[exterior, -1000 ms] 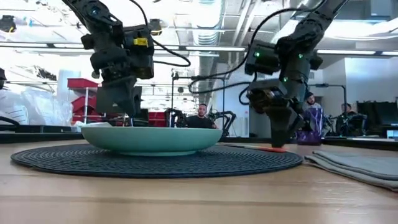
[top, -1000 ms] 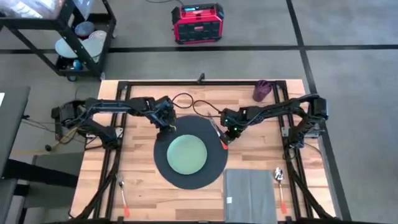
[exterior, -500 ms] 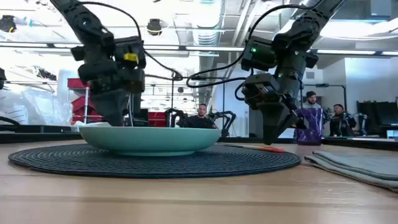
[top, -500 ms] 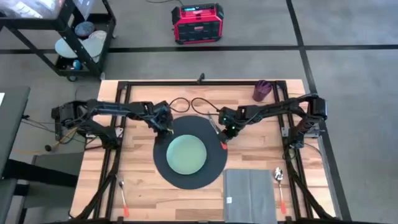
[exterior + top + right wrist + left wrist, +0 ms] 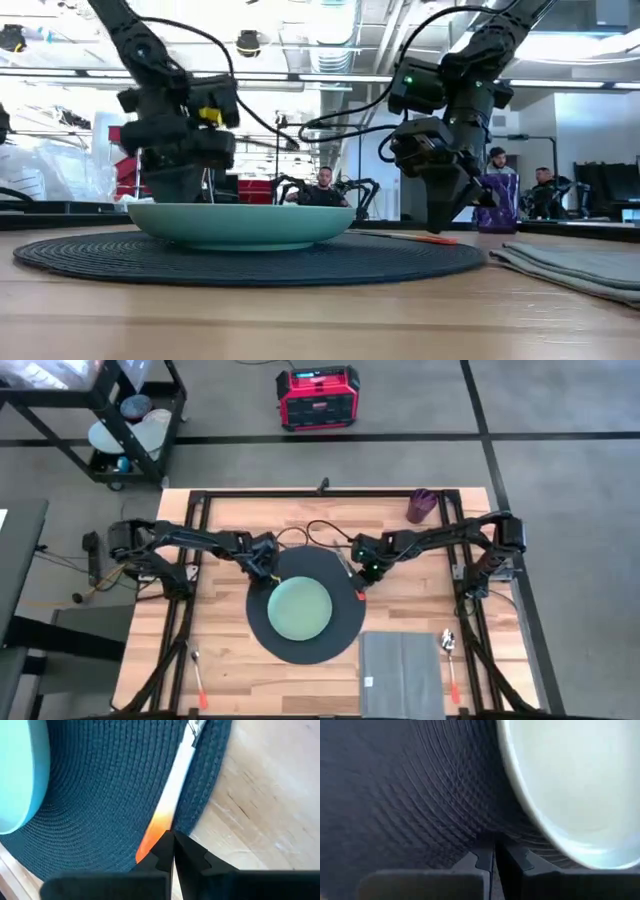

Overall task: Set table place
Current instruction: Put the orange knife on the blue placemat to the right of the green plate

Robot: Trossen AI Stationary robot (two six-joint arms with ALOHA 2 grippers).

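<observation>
Fingertips of both arms sit pressed together, with only a hairline seam between each pair in the wrist views. Those of the left gripper [image 5: 494, 859] are closed on nothing and hover low over the woven weave of the dark round placemat [image 5: 272, 640], just beside the rim of the pale green plate [image 5: 299, 608]; in the high view this gripper [image 5: 267, 563] lies at the mat's upper-left edge, left of centre frame. Those of the right gripper [image 5: 172, 851] are likewise shut, their tips right at the orange handle of a utensil [image 5: 170, 812] that lies along the mat's border, its silvery end running off toward the bare wood; whether the tips touch the handle cannot be told. In the high view that gripper [image 5: 362, 572] is at the mat's upper-right edge, and the orange-handled piece [image 5: 358, 593] shows just below it. The mat, with the plate at its centre, occupies the middle of the light-wood table [image 5: 230, 670]. At lower right of the high view a grey folded napkin [image 5: 402, 672] lies below the mat, with a spoon [image 5: 449, 660] to its right. Another orange-handled utensil [image 5: 199, 682] lies at lower left. A purple cup [image 5: 421, 505] stands near the upper-right corner of the table. In the low view, people [image 5: 325, 186] are visible in the room behind.
</observation>
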